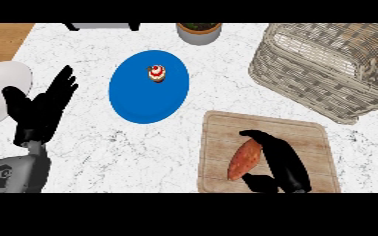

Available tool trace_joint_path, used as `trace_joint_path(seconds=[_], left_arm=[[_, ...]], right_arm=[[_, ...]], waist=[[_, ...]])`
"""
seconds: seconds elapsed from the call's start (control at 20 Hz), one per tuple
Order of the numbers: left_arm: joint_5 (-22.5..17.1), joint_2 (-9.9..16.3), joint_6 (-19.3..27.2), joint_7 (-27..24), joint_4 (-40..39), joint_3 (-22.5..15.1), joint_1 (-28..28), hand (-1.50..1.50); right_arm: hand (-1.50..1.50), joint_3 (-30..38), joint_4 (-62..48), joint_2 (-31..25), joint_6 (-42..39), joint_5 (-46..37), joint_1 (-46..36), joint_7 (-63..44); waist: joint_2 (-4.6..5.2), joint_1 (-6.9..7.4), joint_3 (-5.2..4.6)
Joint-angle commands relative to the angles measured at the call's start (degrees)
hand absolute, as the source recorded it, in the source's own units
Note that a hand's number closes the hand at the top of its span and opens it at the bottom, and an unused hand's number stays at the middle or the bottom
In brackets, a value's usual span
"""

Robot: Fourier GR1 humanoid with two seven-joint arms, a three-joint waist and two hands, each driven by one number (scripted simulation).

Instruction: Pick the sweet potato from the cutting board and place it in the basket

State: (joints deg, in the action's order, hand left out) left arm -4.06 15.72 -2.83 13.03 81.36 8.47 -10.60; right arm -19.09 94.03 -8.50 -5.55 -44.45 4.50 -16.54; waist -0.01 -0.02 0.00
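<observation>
Right hand closing in on the sweet potato, near right of the counter.

Nearest, the right hand (284, 166) lies on the cutting board (221, 130) with fingers stretched along the right flank of the sweet potato (244, 161) and the thumb below its near end; it brackets the root but does not yet grip it. The potato looks stiff, fairly heavy and tapered, so its thick middle seems the safest place to hold. At the left edge the left hand (44, 105) rests open, fingers up. Farther off sits a blue plate (133, 100) bearing a small cupcake (156, 73); the basket (325, 65) waits far right, with a pot (199, 31) at the far edge.
</observation>
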Motion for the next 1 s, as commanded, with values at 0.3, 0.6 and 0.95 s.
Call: trace_joint_path(seconds=[0.3, 0.6, 0.95], left_arm=[[1.31, -0.51, -0.48, -0.24, 0.61, 1.33, 0.59, 0.00], [1.25, -0.66, -0.72, 1.38, -0.01, 0.36, -1.93, 0.00], [1.64, -1.55, -1.75, -0.87, -3.73, -0.54, -3.66, 0.00]], right_arm=[[1.50, -2.30, -5.64, 3.21, 0.82, -5.81, -2.94, 1.18], [1.50, -15.53, -11.58, 8.26, 10.26, -8.14, -13.30, -19.15], [1.50, -30.44, -24.77, 8.45, 24.41, 2.80, -30.49, -37.43]], waist=[[-0.01, 0.05, 0.01], [0.14, 1.46, 0.02], [0.46, 2.84, 0.05]])
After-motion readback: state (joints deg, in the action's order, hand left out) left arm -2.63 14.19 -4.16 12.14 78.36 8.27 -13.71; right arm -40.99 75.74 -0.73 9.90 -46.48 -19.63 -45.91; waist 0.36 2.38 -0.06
